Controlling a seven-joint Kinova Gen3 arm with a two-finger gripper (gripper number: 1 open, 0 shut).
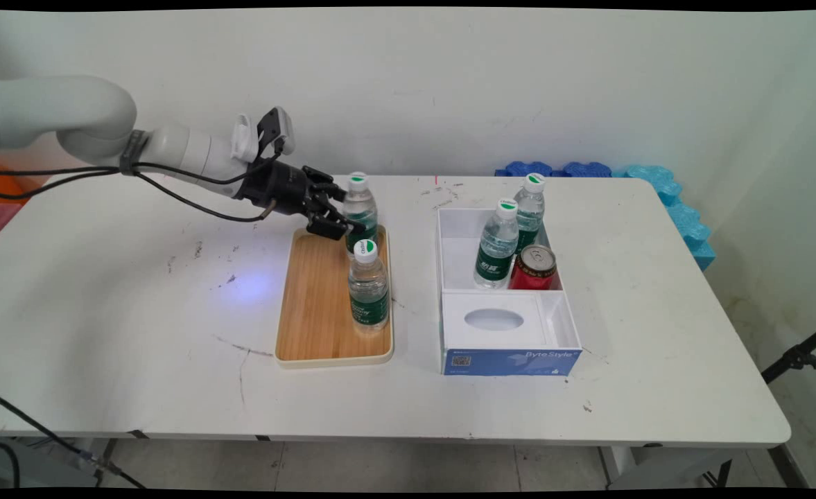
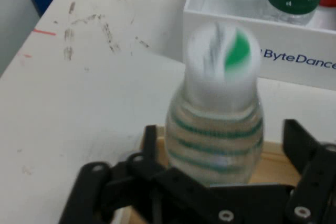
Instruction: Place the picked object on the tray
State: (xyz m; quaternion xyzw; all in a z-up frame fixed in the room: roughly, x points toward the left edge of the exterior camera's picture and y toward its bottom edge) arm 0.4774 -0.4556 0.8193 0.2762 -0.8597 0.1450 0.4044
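There are four water bottles in all. Two of them stand on the wooden tray [image 1: 314, 305]: the far bottle [image 1: 360, 205] and the near bottle [image 1: 368, 285]. The other two stand in the white box [image 1: 511, 360]: one bottle [image 1: 496, 246] in front and one bottle [image 1: 530, 208] behind it. There is one red can [image 1: 534, 267], also in the box. There is one tray, one box and one table [image 1: 137, 326].

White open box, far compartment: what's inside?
In the white open box: two clear water bottles with green labels and a red drink can. The front bottle's base shows just above the divider.
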